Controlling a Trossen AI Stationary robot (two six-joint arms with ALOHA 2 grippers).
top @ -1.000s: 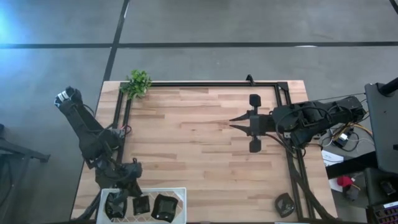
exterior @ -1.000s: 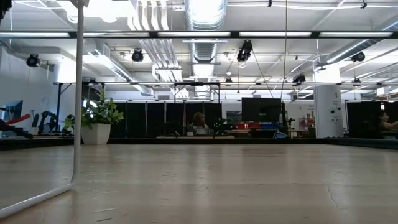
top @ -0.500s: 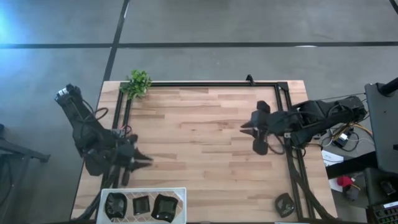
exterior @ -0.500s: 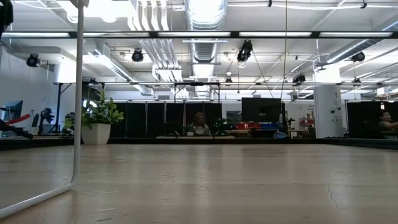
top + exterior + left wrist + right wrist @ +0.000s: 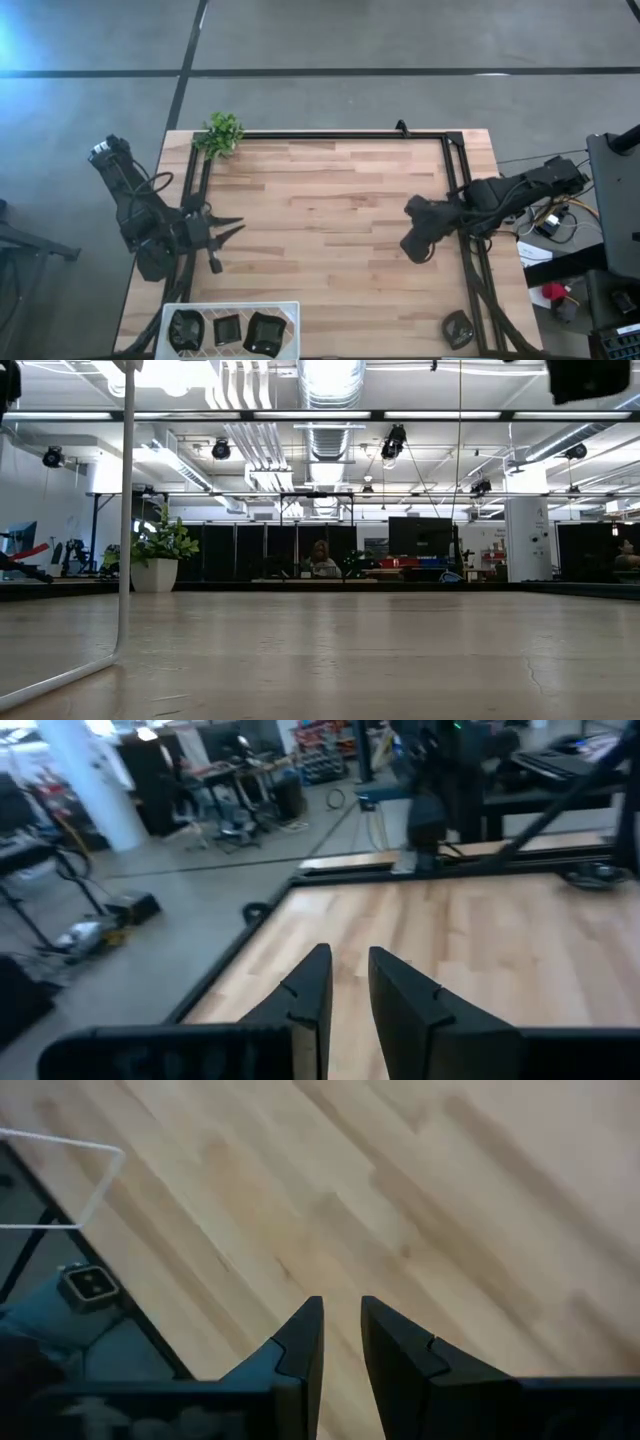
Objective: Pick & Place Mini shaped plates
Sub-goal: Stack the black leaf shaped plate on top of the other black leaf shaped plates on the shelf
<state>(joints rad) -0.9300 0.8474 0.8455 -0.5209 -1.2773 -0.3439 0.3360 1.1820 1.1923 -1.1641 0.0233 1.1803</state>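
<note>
Overhead, three glossy black mini shaped plates [image 5: 227,331] sit side by side in a white wire-edged tray [image 5: 292,306] at the near left corner of the pale wooden plank desk [image 5: 320,230], one rounded with a wavy rim, one small and square, one larger and angular. The left gripper [image 5: 232,226] hangs above the desk's left edge, just beyond the tray, pointing inward across the wood; its two dark fingers [image 5: 308,990] stand a little apart with a narrow gap between them and carry nothing. The right gripper [image 5: 417,247] is over the right side of the desk, tipped downward toward the boards, and its dark fingers [image 5: 305,1335] likewise leave only a slim gap, with bare wood showing between them. Both grippers are well apart from each other and from the plates. A small green leafy plant [image 5: 220,134] stands at the far left corner, by the black metal frame [image 5: 340,135] bordering the desk.
</note>
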